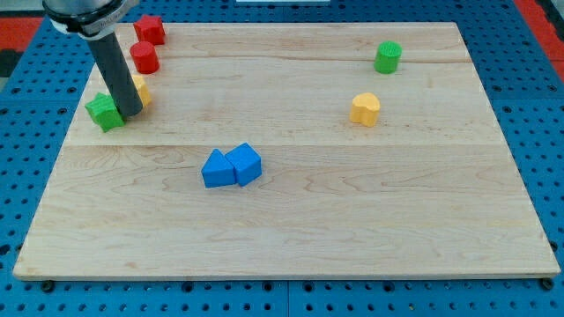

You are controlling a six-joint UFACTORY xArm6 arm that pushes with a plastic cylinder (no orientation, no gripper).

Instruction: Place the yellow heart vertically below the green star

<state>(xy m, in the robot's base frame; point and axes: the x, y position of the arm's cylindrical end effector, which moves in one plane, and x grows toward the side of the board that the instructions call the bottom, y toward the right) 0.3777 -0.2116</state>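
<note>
Tip parked by the star, heart way off

My tip (129, 112) touches the green star (104, 112) at the surface's (352, 229) left; no fingers here. Yellow heart (365, 108) sits well right, so shoving off now could knock the star.

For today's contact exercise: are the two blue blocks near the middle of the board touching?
Touching. The camera view shows the left blue block and the right blue block pressed side to side, with no wood visible between them.
</note>
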